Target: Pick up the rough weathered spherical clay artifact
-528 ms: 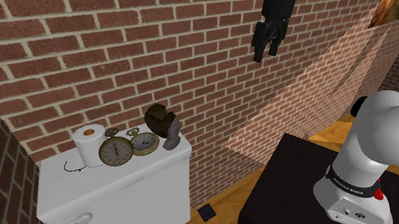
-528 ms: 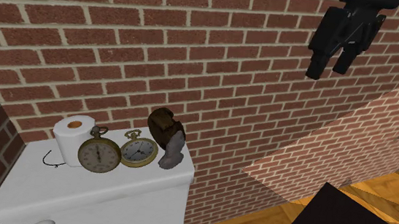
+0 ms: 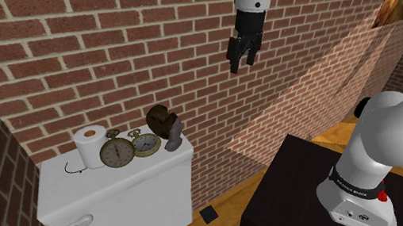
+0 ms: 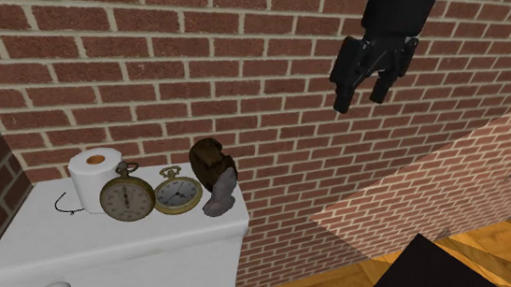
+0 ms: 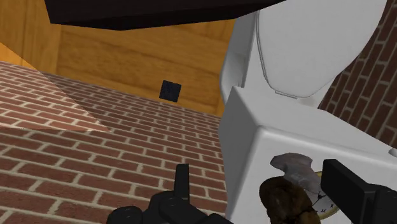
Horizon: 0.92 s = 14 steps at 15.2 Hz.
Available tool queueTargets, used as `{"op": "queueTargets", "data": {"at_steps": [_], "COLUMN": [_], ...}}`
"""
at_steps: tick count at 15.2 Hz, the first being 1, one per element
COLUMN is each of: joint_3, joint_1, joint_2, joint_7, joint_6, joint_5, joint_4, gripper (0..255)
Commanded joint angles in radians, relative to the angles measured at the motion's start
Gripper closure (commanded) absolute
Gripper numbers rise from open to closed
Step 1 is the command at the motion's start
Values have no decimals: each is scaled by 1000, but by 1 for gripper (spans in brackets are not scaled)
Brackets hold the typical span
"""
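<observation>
We find the clay ball (image 3: 159, 119), a dark brown, rough lump, at the far corner of the toilet tank (image 3: 121, 183) on the shoulder view's right, close against the brick wall (image 3: 103, 49). A grey stone (image 3: 172, 136) stands just beside it on the near side. It looks to lean on the ball, though we cannot tell whether the two touch. To the shoulder view's left of the ball a small watch (image 3: 146, 143) and a bigger watch (image 3: 117, 152) are propped upright, and a paper roll (image 3: 90, 143) stands beyond them. The gripper (image 3: 241, 61) hangs high in the air, well apart from the ball, up and to the shoulder view's right of the tank. Its fingers (image 5: 183, 178) point downward and are spread apart with nothing between them. We judge the height lets it pass over the crowded lid without brushing the stone or the watches, and the wide spread suits a ball this broad. In the wrist view the ball (image 5: 283, 198) lies low between the fingers, nearer one of them, so the hand seems roughly aimed at it. We reckon the task is at the approach, with nothing grasped yet. The next move calls for a descent from above, with the fingers straddling the ball on sides free of both stone and wall. The risk we see is a fingertip catching the stone or tipping the small watch.
</observation>
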Motion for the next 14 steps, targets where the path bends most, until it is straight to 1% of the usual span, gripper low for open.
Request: {"op": "queueTargets", "data": {"at_steps": [1,8,14], "joint_3": [27,94,137], "joint_1": [7,16,33], "joint_2": [67,327,562], "joint_7": [20,77,138], "joint_6": [40,155,207], "joint_5": [-3,-55,-135], "joint_4": [25,157,320], "gripper": [0,0,0]}}
